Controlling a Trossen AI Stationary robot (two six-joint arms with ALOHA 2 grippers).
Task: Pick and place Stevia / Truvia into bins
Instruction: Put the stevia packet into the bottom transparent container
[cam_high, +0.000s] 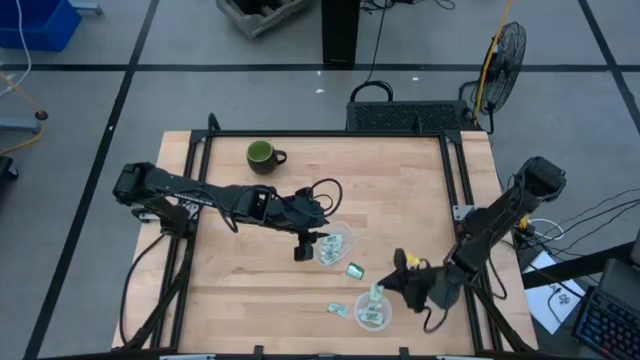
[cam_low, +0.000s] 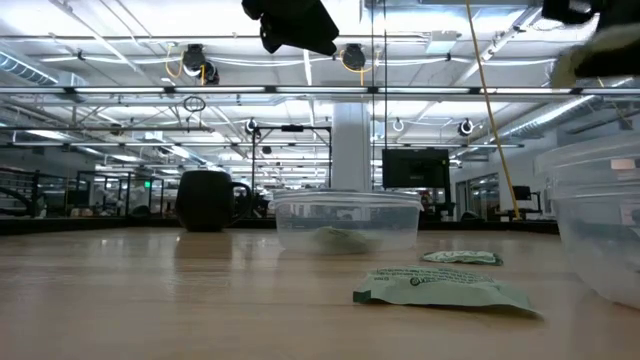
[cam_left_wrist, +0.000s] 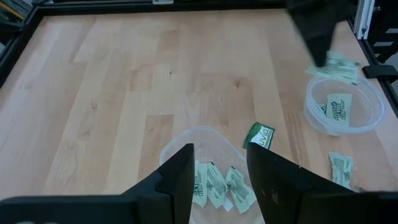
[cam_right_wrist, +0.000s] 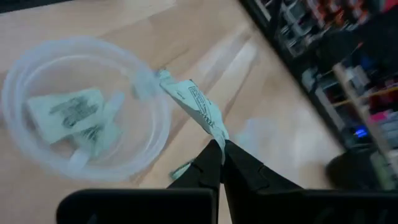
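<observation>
Room is tightest at the near table edge, where your right gripper hangs above the near bin, fingers pinched shut on a Stevia packet dangling over its rim. Your left gripper hovers with fingers partly open, empty, beside the middle bin, which already holds packets. Loose packets lie between the bins; the mug stands well apart on the far side.

A large open lab or workshop hall: exposed ceiling ducts, strip lights, monitor and floor fan beyond the pincers.
</observation>
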